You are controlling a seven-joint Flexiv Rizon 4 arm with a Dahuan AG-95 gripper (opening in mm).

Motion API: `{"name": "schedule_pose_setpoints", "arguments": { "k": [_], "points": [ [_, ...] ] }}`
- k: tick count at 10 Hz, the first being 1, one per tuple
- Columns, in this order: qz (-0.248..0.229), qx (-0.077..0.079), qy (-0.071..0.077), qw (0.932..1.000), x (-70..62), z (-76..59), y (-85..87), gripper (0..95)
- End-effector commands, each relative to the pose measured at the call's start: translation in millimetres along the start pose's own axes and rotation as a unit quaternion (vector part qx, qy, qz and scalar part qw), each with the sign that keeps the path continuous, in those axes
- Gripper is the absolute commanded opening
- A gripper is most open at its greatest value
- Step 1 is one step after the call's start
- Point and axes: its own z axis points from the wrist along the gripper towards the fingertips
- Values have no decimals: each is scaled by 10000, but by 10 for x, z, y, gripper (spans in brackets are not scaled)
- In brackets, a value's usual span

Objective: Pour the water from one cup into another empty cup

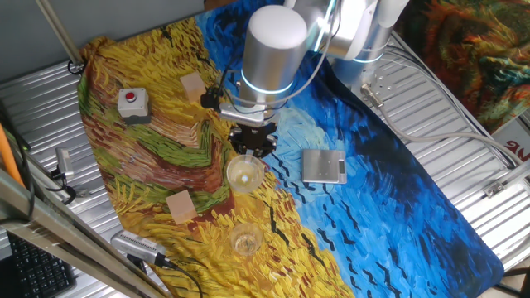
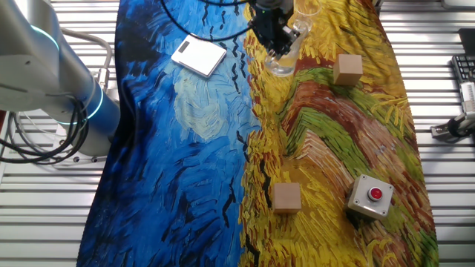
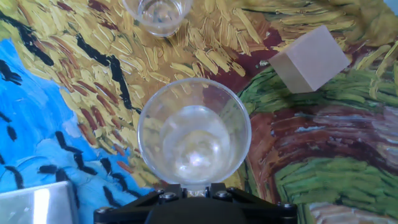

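The taller clear tumbler (image 1: 244, 174) stands on the yellow part of the painted cloth, also in the other fixed view (image 2: 283, 55). In the hand view I look down into it (image 3: 194, 134), and faint glints at its bottom show a little water (image 3: 193, 152). My gripper (image 1: 251, 149) (image 2: 273, 41) (image 3: 196, 186) is right over its near rim, jaws close together on the wall. The shorter clear cup (image 1: 246, 240) (image 2: 308, 7) (image 3: 158, 12) stands apart, a short way beyond the tumbler. It looks empty.
Two wooden blocks (image 1: 192, 86) (image 1: 180, 205) lie on the cloth, one close beside the tumbler (image 3: 309, 58). A grey box with a red button (image 1: 132, 104) (image 2: 369, 196) sits far off. A flat silver scale (image 1: 323, 165) (image 2: 199, 55) lies on the blue part.
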Motion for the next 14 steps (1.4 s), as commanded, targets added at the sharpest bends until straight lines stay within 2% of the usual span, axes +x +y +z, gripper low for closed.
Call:
{"name": "schedule_pose_setpoints", "arguments": {
  "k": [1,5,9,12,14],
  "points": [
    [-26,18,-112,9999,-4,49,-6,0],
    [-110,69,-291,9995,0,143,1,0],
    [-154,63,-406,9990,1,233,9,0],
    [-223,100,-369,9990,-4,250,1,0],
    [-245,47,-397,9989,-7,239,-19,0]
  ]
}}
